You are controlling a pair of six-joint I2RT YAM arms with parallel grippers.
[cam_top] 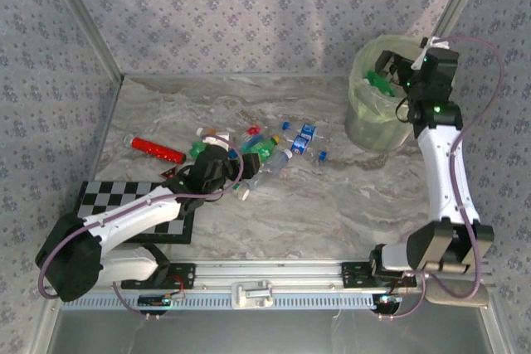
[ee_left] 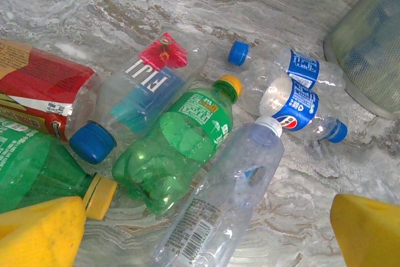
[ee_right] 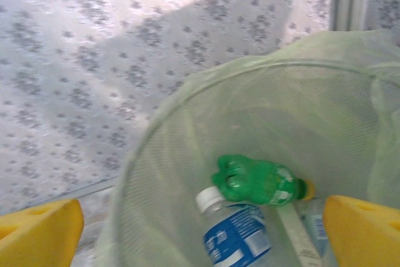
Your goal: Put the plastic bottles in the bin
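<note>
The right gripper [ee_right: 201, 223] hangs over the bin [ee_right: 162, 154], jaws spread wide, holding nothing; a green bottle [ee_right: 259, 181] lies inside at their 7 o'clock; the left gripper [ee_left: 206, 223], equally wide and empty, straddles a clear bottle [ee_left: 219, 204].

left arm [cam_top: 133, 213] low — left tool [ee_left: 203, 232] jaws apart | right arm [cam_top: 444, 172] raised — right tool [ee_right: 203, 229] jaws apart

plastic bottles [ee_left: 181, 148] lie scattered, some inside the bin [cam_top: 363, 128].
</note>
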